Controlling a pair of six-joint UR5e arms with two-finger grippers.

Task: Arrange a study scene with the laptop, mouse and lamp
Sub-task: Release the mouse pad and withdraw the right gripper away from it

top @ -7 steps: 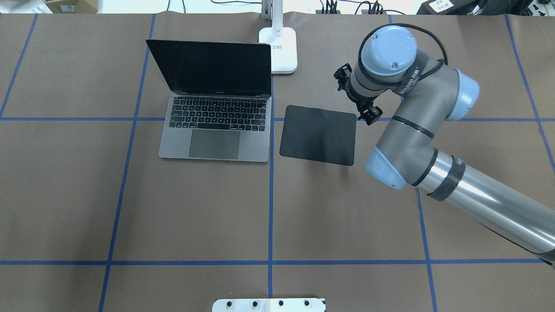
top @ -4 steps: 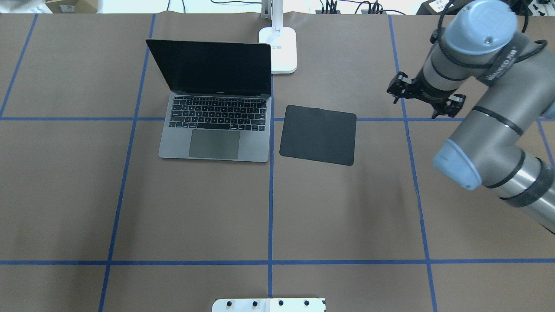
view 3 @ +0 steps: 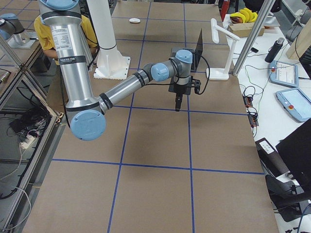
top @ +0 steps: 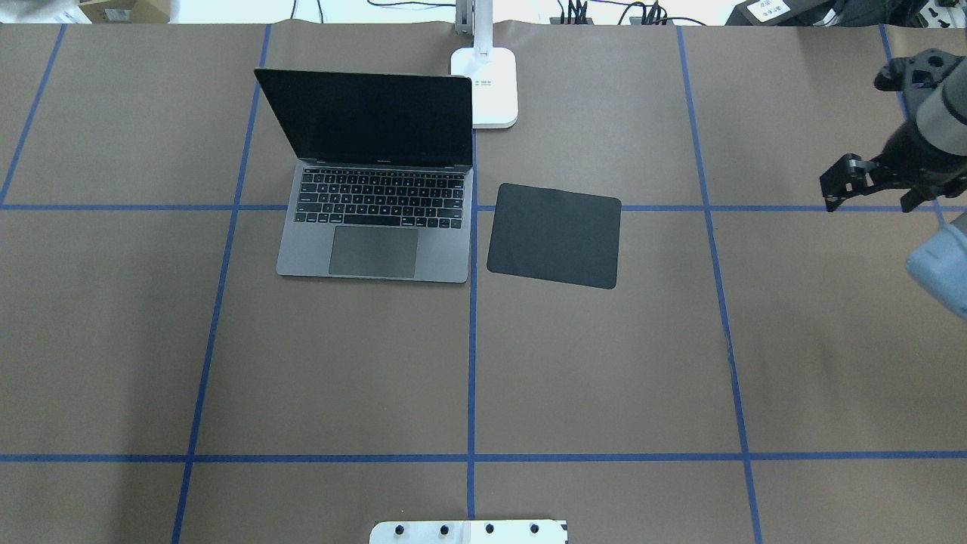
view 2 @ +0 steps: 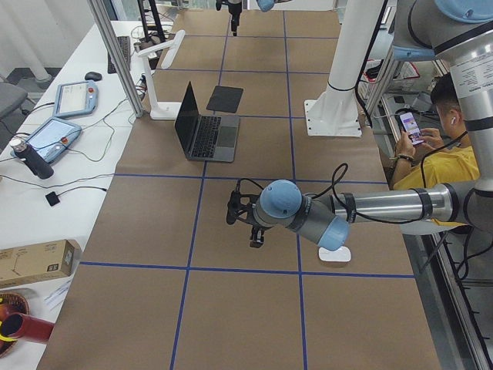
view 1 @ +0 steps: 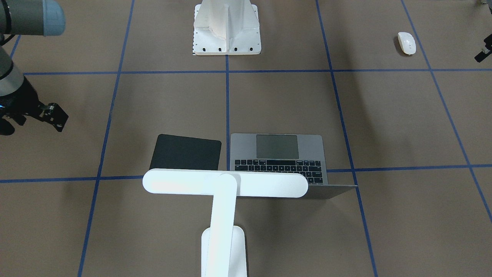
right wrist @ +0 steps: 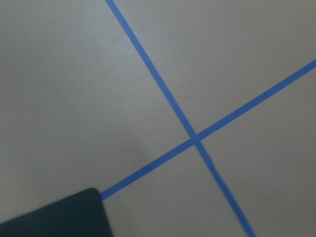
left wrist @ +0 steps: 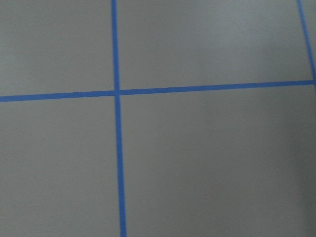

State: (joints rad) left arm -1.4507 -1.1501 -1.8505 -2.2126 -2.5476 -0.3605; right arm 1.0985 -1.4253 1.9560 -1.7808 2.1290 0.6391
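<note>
The laptop (top: 375, 227) stands open at the table's far middle, screen dark; it also shows in the front view (view 1: 280, 154). The lamp (view 1: 225, 184) stands behind it, its base (top: 487, 87) by the screen's right corner. The mouse (view 1: 406, 42) lies far off on the robot's left side, near the left arm (view 2: 335, 254). My right gripper (top: 872, 189) hangs above bare table right of the black mat (top: 555, 236), holding nothing I can see. My left gripper (view 2: 253, 235) hovers over the table near the mouse. Both grippers are wide open.
The white ribbed pedestal (view 1: 226, 29) stands at the robot's edge of the table. Blue tape lines grid the brown table cover. A person (view 2: 431, 150) sits beside the table. Tablets and cables (view 2: 54, 131) lie on a side bench.
My right arm has swung from the mat's right edge out to the table's right side. The laptop, mat and lamp have not moved.
</note>
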